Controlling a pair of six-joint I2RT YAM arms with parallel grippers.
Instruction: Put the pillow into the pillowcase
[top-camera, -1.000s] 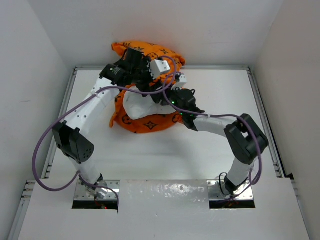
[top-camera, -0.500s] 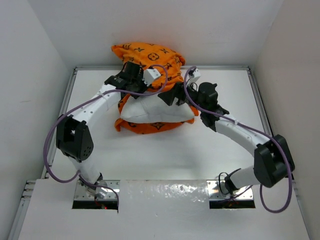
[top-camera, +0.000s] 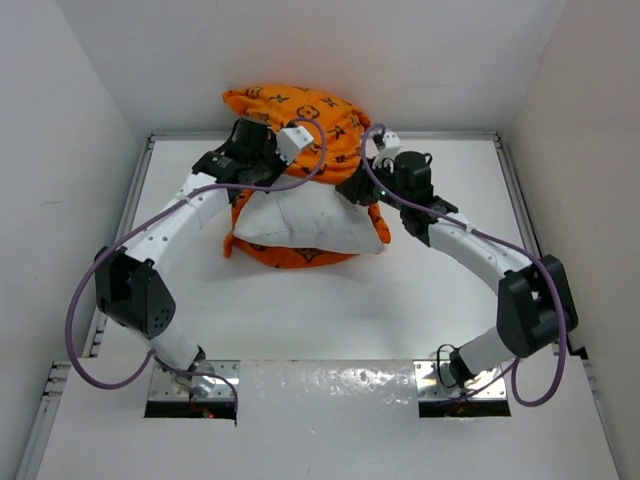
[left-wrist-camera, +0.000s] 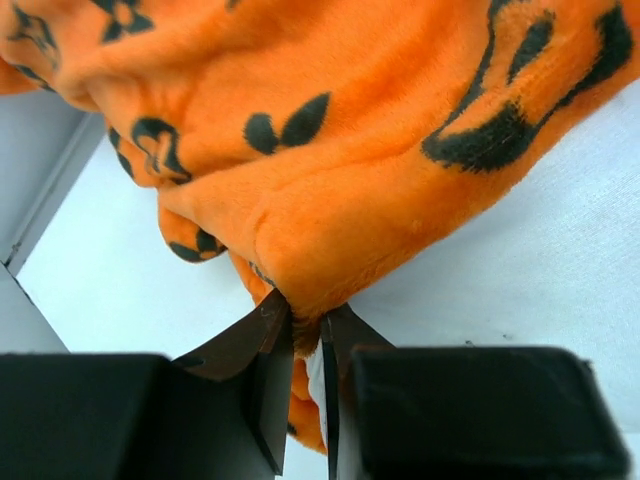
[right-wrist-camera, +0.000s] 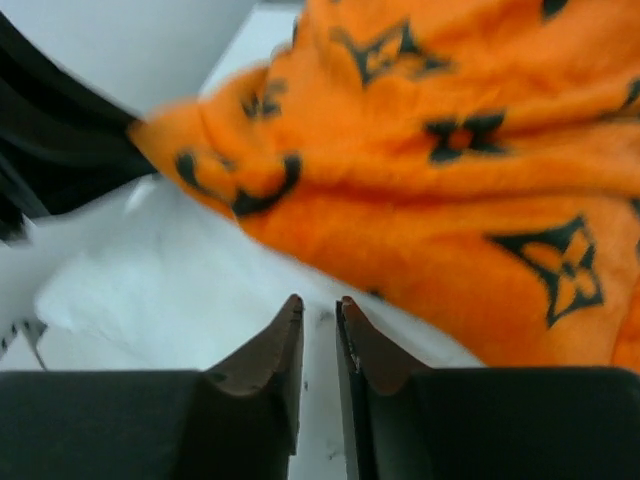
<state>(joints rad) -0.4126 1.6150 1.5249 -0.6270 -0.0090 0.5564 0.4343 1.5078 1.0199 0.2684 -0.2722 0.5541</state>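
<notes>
Pillow (top-camera: 310, 225) far end hidden inside pillowcase (top-camera: 290, 105).

No readable text; the pillowcase (top-camera: 300, 105) bears only dark motifs.

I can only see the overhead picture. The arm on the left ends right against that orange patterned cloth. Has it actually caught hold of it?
Observer: Yes. Its wrist camera shows the left jaws shut on a fold at the edge of the bright orange fleecy pillowcase with dark brown motifs.
Visitor: And the other arm?
Observer: The right jaws are almost together, tips over the plump white fabric pillow, right at the orange edge; I cannot tell whether they pinch anything.
Visitor: Any white near the left jaws?
Observer: A thin white sliver shows between them, under the orange fold.
</notes>
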